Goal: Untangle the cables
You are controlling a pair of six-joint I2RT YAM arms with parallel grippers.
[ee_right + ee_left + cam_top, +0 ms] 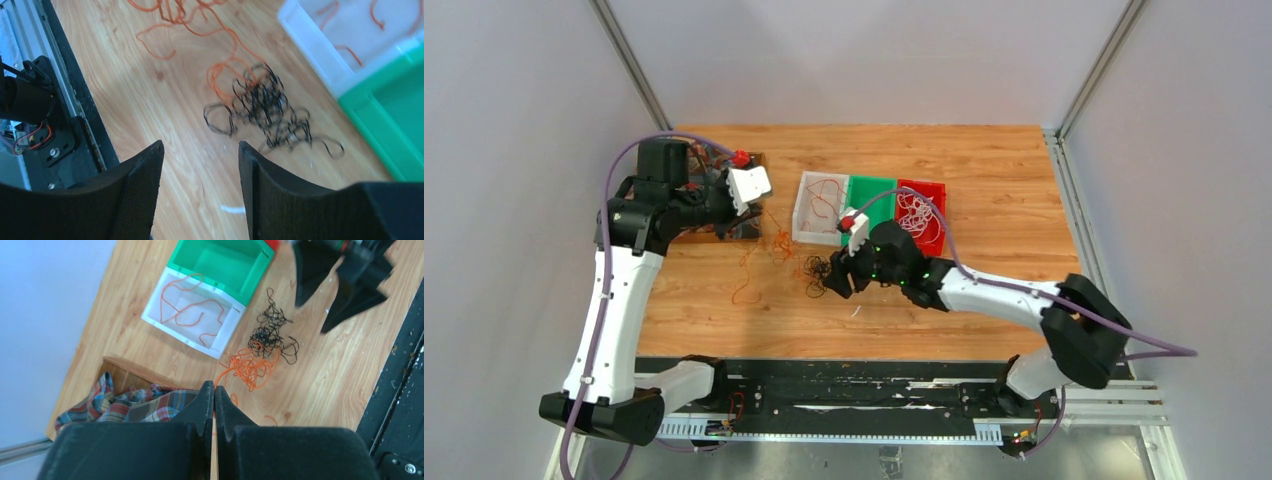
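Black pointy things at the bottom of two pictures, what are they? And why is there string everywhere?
They are the pincers of two robot arms, seen by small cameras on their wrists. The other picture looks down from above. The left pincer is shut; whether it pinches a strand, I cannot tell. The right pincer is open and empty, near a black cable tangle. An orange tangle lies against it on the wooden table. An orange cable lies in the white bin.
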